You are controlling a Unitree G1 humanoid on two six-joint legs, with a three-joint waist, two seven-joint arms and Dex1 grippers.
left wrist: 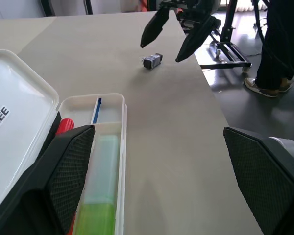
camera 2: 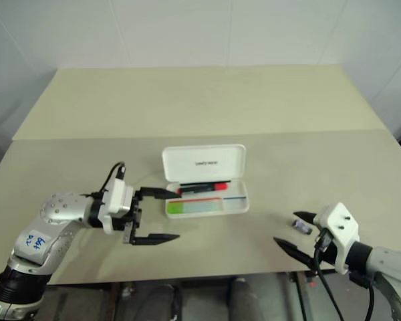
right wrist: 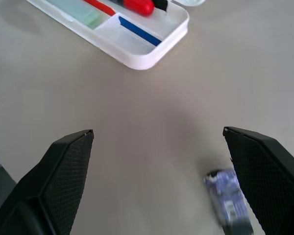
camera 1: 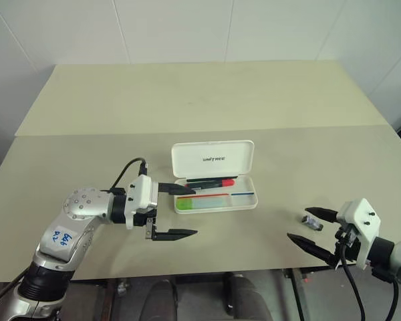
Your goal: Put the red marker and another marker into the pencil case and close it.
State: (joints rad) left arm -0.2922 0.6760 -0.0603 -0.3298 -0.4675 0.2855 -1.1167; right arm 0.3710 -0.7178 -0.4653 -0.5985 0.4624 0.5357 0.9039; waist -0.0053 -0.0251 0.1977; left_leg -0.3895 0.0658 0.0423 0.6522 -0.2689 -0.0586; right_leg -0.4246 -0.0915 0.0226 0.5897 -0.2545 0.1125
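The white pencil case [camera 1: 212,158] lies open at the table's middle, its lid standing up behind the tray. The red marker [camera 1: 214,181] lies in the tray's back compartment, red cap to the right. The other marker, a black one, lies beside it in the back compartment. My left gripper [camera 1: 185,212] is open just left of the case, holding nothing. One of its fingertips [camera 1: 182,190] is at the tray's left end. My right gripper [camera 1: 299,224] is open and empty near the table's front right, well apart from the case.
A small dark stub [camera 1: 312,221] lies on the table between my right gripper's fingers. A thin blue strip [camera 1: 242,194] sits in the tray's small right compartment. The table's front edge [camera 1: 254,269] runs close under both grippers. A person's legs [left wrist: 279,44] and a stand [left wrist: 230,41] are beyond the table's right side.
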